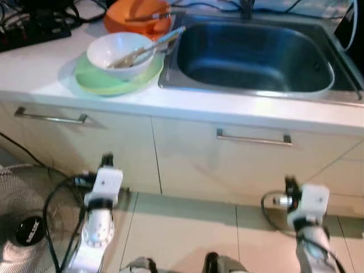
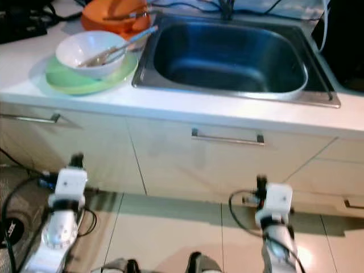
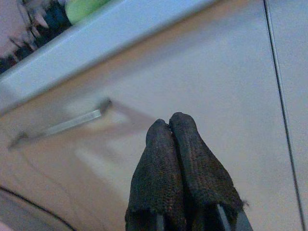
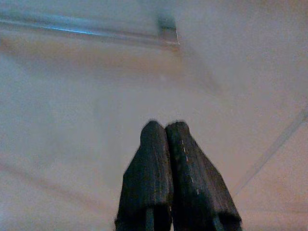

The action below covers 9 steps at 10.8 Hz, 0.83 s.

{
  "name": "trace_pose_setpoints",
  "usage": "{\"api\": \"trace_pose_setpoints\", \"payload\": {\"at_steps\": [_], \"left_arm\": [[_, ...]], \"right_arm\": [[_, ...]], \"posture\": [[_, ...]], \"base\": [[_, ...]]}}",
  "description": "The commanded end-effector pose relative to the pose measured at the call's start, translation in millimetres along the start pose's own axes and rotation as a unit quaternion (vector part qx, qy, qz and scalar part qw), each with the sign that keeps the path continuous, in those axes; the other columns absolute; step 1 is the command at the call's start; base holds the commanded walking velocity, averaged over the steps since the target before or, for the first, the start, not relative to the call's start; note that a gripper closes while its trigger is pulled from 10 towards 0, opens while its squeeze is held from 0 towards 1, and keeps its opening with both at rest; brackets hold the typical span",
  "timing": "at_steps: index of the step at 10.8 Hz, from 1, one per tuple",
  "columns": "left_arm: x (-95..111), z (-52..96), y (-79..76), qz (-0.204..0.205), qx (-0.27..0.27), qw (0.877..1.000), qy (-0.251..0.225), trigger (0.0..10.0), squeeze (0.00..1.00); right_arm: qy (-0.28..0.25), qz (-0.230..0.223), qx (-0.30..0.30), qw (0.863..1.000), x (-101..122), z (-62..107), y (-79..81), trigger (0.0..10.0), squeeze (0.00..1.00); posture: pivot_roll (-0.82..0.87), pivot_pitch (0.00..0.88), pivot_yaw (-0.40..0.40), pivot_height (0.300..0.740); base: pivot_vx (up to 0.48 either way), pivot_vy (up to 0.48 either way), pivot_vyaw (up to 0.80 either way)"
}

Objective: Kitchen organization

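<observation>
- Facing the sink (image 1: 256, 54); I see a white bowl (image 1: 120, 52) on the counter (image 1: 40, 68).
- Left end effector (image 3: 171, 126) and right end effector (image 4: 165, 127) hang low, fingers pressed together.

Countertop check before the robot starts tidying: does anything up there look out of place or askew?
Yes. Cutlery lies slanted in the white bowl, tips overhanging toward the sink. That bowl sits on a green plate beside an orange bowl, unwashed-looking.

My two arms are silver with white blocks at the wrists, and black cables loop beside each. The left gripper (image 3: 168, 126) and the right gripper (image 4: 164, 127) each end in two long black fingers with a rough woven texture, pressed together.
</observation>
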<state>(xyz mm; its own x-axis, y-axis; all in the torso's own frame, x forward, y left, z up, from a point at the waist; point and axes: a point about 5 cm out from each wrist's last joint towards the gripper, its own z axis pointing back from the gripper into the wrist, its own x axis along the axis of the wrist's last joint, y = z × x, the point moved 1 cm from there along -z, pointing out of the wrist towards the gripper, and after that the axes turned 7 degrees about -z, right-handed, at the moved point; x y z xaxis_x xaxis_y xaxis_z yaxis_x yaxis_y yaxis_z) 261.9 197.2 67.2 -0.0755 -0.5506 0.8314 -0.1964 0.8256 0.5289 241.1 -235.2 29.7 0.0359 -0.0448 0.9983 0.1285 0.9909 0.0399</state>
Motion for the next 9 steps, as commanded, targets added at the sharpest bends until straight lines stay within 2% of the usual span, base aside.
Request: {"api": "trace_pose_setpoints", "payload": {"at_steps": [1,2,3,4,6,7,9], "left_arm": [[11,-2.5,4.4,-0.007,0.004,1.0,-0.016,10.0,0.0],[18,-5.1,6.9,-0.01,0.007,1.0,-0.027,10.0,0.0],[37,-10.9,12.4,-0.013,0.014,0.998,-0.053,10.0,0.0],[47,-15.0,15.8,-0.013,0.021,0.997,-0.07,10.0,0.0],[68,-21.7,23.0,-0.008,0.035,0.995,-0.094,10.0,0.0],[73,-23.1,24.5,-0.007,0.038,0.994,-0.1,10.0,0.0],[107,-33.7,29.3,-0.011,0.043,0.988,-0.145,10.0,0.0]], "right_arm": [[-0.022,-0.003,0.011,1.0,15,-3.4,8.3,10.0,0.0],[-0.036,-0.006,0.014,0.999,25,-6.1,11.9,10.0,0.0],[-0.081,-0.013,0.024,0.996,55,-14.1,20.7,10.0,0.0],[-0.104,-0.015,0.026,0.994,70,-16.9,23.0,10.0,0.0],[-0.136,-0.013,0.03,0.99,96,-18.9,28.0,10.0,0.0],[-0.141,-0.016,0.031,0.989,101,-19.7,30.5,10.0,0.0],[-0.164,-0.038,0.055,0.984,130,-24.9,49.5,10.0,0.0]], "posture": [[0.0,0.189,-0.01,0.74],[0.0,0.192,-0.011,0.74],[0.0,0.196,-0.013,0.74],[0.0,0.198,-0.015,0.74],[0.0,0.198,-0.017,0.74],[0.0,0.194,-0.016,0.74],[0.0,0.181,-0.015,0.74]], "base": [[0.0,0.0,0.0],[0.0,0.0,0.0],[0.0,0.0,0.0],[0.0,0.0,0.0],[0.0,0.0,0.0],[0.0,0.0,0.0],[0.0,0.0,0.0]]}}
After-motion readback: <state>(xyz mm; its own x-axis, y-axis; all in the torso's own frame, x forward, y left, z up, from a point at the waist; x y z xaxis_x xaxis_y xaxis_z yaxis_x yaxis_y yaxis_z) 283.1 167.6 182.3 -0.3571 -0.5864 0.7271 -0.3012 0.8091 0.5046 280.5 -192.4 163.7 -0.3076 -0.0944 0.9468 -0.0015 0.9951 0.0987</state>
